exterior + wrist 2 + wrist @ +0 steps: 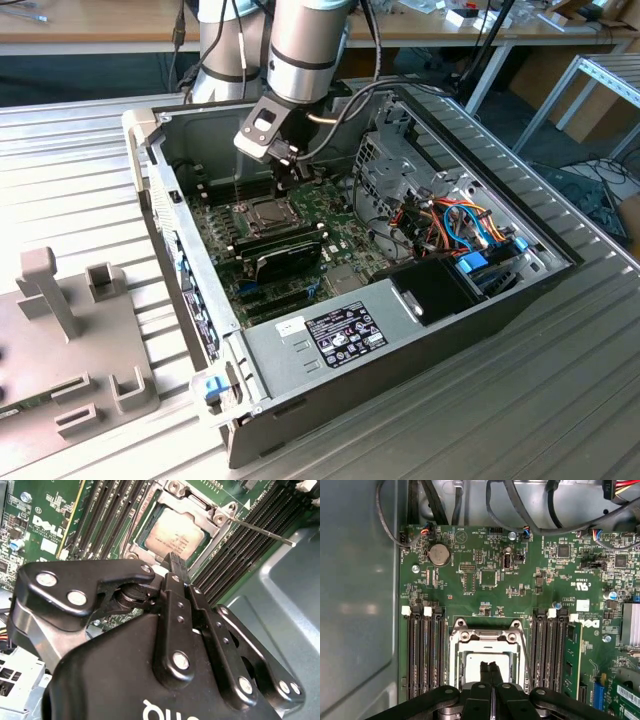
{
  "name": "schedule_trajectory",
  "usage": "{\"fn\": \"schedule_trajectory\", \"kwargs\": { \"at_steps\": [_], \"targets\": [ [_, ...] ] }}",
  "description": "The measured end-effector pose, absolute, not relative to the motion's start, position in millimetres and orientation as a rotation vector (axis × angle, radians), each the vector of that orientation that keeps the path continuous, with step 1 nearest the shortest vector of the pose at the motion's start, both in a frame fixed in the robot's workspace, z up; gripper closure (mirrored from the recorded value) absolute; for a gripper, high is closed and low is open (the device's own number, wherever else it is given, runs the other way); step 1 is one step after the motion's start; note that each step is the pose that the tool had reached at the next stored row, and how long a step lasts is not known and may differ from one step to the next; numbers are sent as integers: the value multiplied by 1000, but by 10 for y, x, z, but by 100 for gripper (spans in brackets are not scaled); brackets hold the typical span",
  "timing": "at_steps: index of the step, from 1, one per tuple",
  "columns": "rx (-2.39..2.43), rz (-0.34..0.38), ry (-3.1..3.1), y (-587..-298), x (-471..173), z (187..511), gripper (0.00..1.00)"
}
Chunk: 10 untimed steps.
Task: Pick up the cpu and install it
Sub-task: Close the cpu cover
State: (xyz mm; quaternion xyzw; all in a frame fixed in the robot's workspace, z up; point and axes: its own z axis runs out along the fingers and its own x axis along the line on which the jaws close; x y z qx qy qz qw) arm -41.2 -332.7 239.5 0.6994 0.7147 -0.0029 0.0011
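While the gripper (175, 560) hovers pressed together, the cpu (175, 534) lies seated just below it.

I see cpu (175, 534) in socket (460, 639) on motherboard (485, 555), memory slots (425, 655) on both sides, hand (489, 665) just above. Motherboard inside computer case (140, 170); case on tabletop (500, 420), fixture (60, 330) at exterior view's left.

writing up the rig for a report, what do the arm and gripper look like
The arm is a silver-grey tube with black joint rings; a small grey box is mounted at its wrist. The gripper is black: hinged link bars with silver rivets, two narrow fingers, white lettering on its body.
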Motion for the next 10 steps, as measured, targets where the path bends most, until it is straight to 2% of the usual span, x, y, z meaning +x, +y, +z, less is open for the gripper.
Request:
{"fn": "schedule_trajectory", "kwargs": {
  "at_steps": [10],
  "targets": [
    [2196,-8,2243,-3326,-729,2357,89]
  ]
}}
